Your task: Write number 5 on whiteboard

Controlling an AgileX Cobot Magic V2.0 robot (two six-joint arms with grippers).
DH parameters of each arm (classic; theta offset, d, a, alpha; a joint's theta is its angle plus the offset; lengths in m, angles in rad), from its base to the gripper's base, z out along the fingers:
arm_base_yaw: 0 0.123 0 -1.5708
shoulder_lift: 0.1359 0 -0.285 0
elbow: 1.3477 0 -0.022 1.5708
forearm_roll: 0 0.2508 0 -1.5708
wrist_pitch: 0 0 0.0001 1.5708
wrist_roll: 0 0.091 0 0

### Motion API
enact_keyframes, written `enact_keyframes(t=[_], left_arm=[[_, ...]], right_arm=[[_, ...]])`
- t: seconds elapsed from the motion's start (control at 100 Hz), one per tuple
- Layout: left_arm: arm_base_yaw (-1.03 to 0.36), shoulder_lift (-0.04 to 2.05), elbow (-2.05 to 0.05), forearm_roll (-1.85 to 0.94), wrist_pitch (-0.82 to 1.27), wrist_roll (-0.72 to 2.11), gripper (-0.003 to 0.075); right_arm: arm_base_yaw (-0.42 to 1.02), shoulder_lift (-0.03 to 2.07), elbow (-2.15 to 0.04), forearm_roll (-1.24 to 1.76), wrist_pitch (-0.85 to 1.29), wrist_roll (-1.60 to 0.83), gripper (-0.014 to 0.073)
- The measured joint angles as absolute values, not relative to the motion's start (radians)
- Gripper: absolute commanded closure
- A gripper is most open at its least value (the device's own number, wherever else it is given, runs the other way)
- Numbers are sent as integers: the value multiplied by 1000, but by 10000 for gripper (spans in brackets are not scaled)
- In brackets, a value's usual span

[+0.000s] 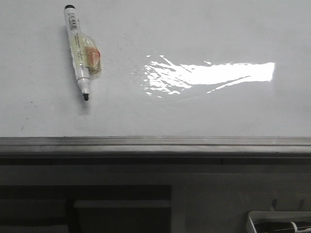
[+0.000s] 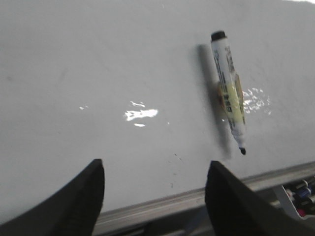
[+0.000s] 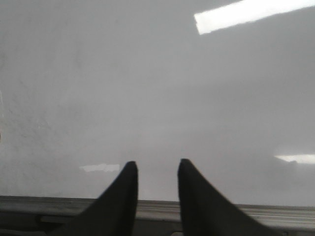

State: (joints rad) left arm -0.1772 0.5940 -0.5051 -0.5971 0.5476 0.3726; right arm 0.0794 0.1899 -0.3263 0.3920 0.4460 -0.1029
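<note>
Grey metal frame edging (image 1: 155, 141) bordered the glossy white whiteboard (image 1: 194, 29), where an uncapped white marker (image 1: 77, 51) lay. Left gripper (image 2: 155, 189) gaped wide, empty; right gripper (image 3: 157, 184) narrowly parted.

Whiteboard (image 1: 204, 29) surface open across centre and right. Only obstacle: marker (image 1: 79, 48) lying flat, far left. Frame edge (image 1: 155, 141) bounds near side.

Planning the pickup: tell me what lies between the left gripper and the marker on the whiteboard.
Only bare whiteboard with small glare spots and a few faint specks. The left wrist view shows the left gripper open, nothing blocking the way to the marker.
</note>
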Motion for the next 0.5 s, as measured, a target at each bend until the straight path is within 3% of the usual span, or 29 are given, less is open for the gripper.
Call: enact_keyframes(t=[0.07, 0.26, 0.5], left_arm=[[-224, 657, -509, -616, 549, 374, 263], [-414, 814, -510, -648, 509, 376, 283], [-618, 974, -511, -891, 196, 376, 283]], right_arm=[[79, 233, -352, 390, 456, -104, 202], [79, 328, -392, 388, 468, -109, 205], [102, 351, -399, 387, 468, -110, 205]])
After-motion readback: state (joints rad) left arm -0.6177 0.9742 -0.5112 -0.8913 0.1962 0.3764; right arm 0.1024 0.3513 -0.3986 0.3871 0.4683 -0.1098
